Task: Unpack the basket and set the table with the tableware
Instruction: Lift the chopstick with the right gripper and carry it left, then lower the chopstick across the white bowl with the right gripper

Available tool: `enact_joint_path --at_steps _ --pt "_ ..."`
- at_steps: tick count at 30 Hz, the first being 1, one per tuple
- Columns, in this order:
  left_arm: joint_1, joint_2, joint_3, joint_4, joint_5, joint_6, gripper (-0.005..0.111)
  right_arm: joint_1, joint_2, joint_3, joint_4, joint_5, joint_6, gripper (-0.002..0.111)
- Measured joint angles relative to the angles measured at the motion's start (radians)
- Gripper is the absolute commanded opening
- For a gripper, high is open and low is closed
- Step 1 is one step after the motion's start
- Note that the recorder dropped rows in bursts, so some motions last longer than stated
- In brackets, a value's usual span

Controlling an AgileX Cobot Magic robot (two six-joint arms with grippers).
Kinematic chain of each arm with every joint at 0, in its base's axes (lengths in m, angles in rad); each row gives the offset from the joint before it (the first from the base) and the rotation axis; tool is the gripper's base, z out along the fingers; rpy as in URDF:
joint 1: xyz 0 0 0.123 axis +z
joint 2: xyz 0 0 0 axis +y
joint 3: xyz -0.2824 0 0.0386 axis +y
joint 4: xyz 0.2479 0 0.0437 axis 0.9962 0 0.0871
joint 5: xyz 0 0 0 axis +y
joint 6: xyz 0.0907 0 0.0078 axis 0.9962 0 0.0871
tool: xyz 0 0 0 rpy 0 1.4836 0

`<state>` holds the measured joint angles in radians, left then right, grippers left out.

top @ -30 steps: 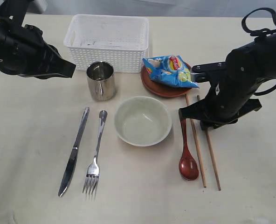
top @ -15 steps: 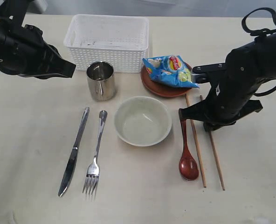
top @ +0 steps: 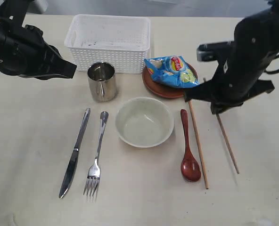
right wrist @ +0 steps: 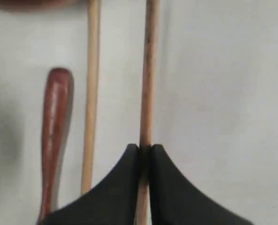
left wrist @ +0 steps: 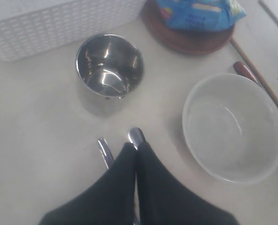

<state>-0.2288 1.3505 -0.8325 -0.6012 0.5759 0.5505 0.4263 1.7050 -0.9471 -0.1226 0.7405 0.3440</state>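
My right gripper (top: 216,109) (right wrist: 145,150) is shut on one wooden chopstick (top: 228,142) (right wrist: 148,70) and holds it slanted, right of the other chopstick (top: 199,141) (right wrist: 91,93), which lies beside the dark red spoon (top: 188,153) (right wrist: 54,131). The cream bowl (top: 144,121) (left wrist: 233,126) sits mid-table (top: 31,141), with the fork (top: 96,157) and knife (top: 75,153) to its left. Behind stand the steel cup (top: 102,81) (left wrist: 110,65), the reddish-brown plate (top: 164,88) and the white basket (top: 109,40). My left gripper (top: 72,68) (left wrist: 136,147) hovers shut and empty, left of the cup.
A blue chip bag (top: 173,70) (left wrist: 200,10) lies on the plate. In the left wrist view the fork handle (left wrist: 136,135) and knife handle (left wrist: 103,149) show past my fingertips. Bare tabletop spreads to the far left and the front right.
The right arm has risen a little with the chopstick gripped; its free end has swung out to the right, away from the other chopstick. The left arm has not moved.
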Motion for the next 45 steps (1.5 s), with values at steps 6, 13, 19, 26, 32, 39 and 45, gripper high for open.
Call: enact_joint_path --at_steps 6,13,19,26,32,39,45 --pt "0.000 0.000 0.000 0.000 0.000 0.000 0.000 0.000 -0.123 -0.121 0.024 0.130 0.002 0.000" --pt "0.000 0.000 0.000 0.000 0.000 0.000 0.000 0.000 -0.186 -0.185 0.220 0.144 -0.060 0.000" --pt "0.000 0.000 0.000 0.000 0.000 0.000 0.000 0.056 -0.184 -0.185 0.339 0.112 -0.108 0.000" --pt "0.000 0.000 0.000 0.000 0.000 0.000 0.000 0.189 -0.155 -0.185 0.358 0.047 -0.092 0.000" --pt "0.000 0.000 0.000 0.000 0.000 0.000 0.000 0.246 -0.102 -0.185 0.362 0.009 -0.035 0.000" --pt "0.000 0.000 0.000 0.000 0.000 0.000 0.000 0.264 0.004 -0.185 0.368 -0.018 0.064 0.000" --pt "0.000 0.000 0.000 0.000 0.000 0.000 0.000 0.264 0.083 -0.185 0.430 -0.028 0.093 0.000"
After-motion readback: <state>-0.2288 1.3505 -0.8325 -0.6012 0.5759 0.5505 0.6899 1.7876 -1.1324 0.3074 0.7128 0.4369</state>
